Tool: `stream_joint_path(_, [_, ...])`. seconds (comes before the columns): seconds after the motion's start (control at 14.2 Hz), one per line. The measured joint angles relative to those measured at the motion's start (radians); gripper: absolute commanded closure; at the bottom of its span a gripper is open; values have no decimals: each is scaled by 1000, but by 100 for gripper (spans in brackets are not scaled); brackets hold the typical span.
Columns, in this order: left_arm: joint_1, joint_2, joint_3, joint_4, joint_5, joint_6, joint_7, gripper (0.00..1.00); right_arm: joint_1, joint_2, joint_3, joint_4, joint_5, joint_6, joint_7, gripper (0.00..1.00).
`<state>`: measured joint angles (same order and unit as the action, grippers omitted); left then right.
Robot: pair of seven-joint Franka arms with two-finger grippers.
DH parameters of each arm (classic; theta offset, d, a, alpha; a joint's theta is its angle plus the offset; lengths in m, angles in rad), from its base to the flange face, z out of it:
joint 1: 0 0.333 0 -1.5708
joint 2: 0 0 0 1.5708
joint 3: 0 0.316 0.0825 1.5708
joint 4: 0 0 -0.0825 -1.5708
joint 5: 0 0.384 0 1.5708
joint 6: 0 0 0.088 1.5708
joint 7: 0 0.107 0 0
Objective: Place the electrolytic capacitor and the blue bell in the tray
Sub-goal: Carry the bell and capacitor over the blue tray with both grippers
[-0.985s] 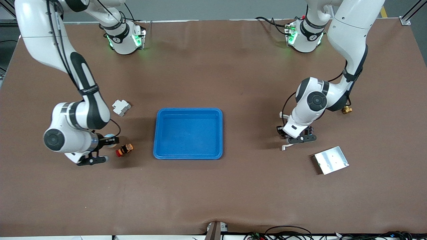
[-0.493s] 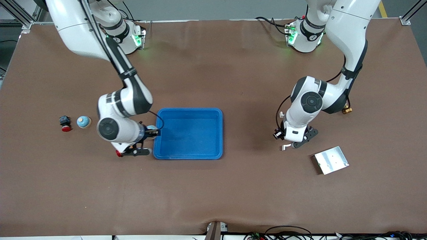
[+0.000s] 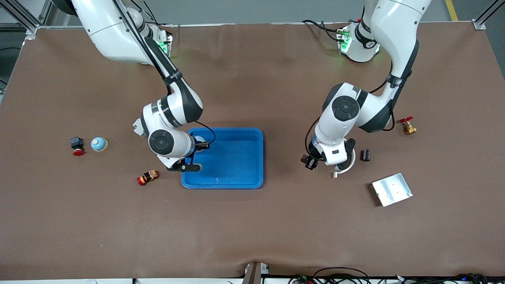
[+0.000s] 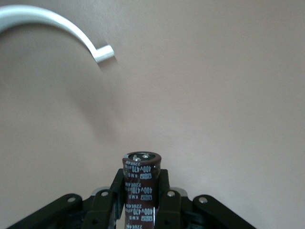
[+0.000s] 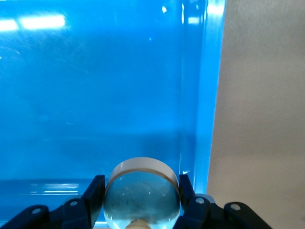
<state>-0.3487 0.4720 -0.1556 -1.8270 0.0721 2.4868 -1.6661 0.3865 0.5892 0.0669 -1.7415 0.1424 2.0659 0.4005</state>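
Two grips: right gripper point(image 5: 138, 202) pinches pale-blue domed bell point(image 5: 141, 191); left gripper point(image 4: 140, 200) pinches brown capacitor point(image 4: 140, 179).

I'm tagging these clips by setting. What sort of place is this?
Probably a robotics lab test bench: two arms bolted to a brown-covered table, aluminium frame posts at its corners, loose cables along its edge, and a blue tray.

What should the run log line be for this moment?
right hand: holds blue bell over tray edge | left hand: holds electrolytic capacitor above table | tray: looks empty
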Motion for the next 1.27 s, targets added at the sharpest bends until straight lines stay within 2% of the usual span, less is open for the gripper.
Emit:
stream_joint_path(0.07, [-5, 6, 0, 27, -18, -14, -49, 100, -1, 1, 0, -5, 0, 0, 0, 96])
stream_joint_path(0.14, [-11, 16, 0, 61, -29, -45, -104, 100, -2, 1, 0, -8, 0, 0, 0, 81])
stream_joint_path(0.21, [-18, 31, 0, 106, -31, -92, -159, 100, -2, 1, 0, -8, 0, 1, 1, 32])
stream_joint_path(0.28, [-29, 53, 0, 162, -31, -150, -211, 100, -2, 1, 0, -8, 0, 2, 2, 0])
stream_joint_path(0.49, [-73, 145, 1, 343, -31, -285, -346, 100, -7, 4, -1, -8, 0, 3, 17, 0])
stream_joint_path(0.7, [-116, 229, 13, 469, -31, -304, -462, 100, -20, 4, -2, -4, 0, 8, 22, 0])
stream_joint_path(1.06, [-283, 331, 136, 584, -31, -309, -553, 100, -171, -30, -13, 22, -14, -2, 10, 0])
stream_joint_path(1.27, [-313, 369, 144, 603, -31, -285, -578, 100, -295, -67, -15, 23, -169, -63, -77, 0])
